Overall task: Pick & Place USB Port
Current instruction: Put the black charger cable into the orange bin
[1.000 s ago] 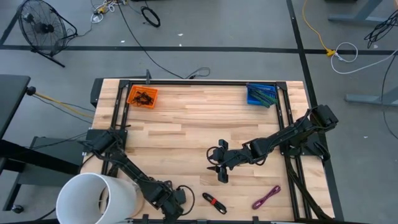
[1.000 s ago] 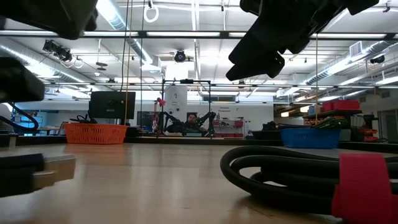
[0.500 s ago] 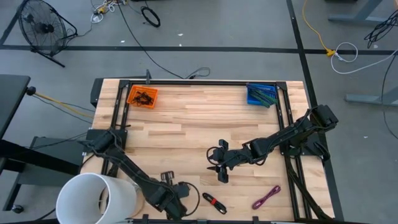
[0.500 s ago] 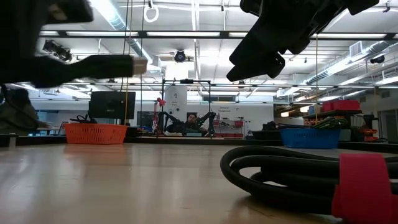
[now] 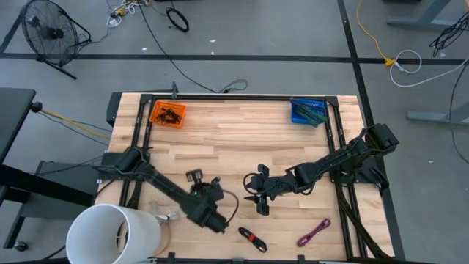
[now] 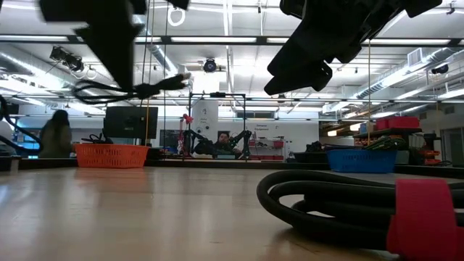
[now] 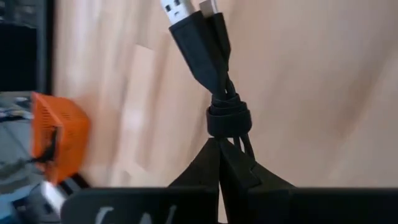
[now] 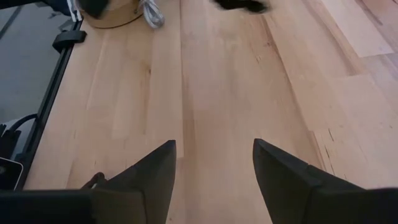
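USB cable (image 7: 214,68) hangs clamped between the left gripper's (image 7: 221,155) closed fingers; right gripper (image 8: 214,168) gapes.

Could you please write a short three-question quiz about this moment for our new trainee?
1. True or false: the left tool is shut on the bundled black USB cable.
2. Multiple choice: where is the orange bin in the high view? A) at the table's far left corner; B) under the right tool; C) beside the purple cable.
3. Fill in: the right tool's fingers hang ____ over bare wood, holding nothing.

Key:
1. True.
2. A.
3. open.
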### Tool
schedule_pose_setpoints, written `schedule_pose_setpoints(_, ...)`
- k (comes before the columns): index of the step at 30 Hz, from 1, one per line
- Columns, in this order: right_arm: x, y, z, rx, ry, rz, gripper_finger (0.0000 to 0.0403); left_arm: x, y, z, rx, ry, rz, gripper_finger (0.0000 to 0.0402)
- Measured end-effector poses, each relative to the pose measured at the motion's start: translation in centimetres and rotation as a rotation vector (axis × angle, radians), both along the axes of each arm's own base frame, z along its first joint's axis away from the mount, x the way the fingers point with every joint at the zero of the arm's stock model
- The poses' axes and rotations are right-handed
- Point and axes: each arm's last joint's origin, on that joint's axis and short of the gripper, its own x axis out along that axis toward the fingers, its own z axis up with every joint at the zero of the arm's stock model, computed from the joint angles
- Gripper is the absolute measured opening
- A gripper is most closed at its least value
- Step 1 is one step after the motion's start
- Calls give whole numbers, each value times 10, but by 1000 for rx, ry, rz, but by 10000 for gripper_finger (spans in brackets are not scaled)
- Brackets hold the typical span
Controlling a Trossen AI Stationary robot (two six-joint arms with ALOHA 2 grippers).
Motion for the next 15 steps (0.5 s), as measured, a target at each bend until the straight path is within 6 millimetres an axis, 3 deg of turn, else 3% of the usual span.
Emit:
schedule_pose_setpoints(6, 0, 0, 0, 0, 0, 0, 212, 14, 35, 7, 50, 41, 1, 0)
schedule_pose_setpoints(15, 0, 0, -1, -3, 7, 0, 212, 7, 75, 51, 62, -33, 23, 0)
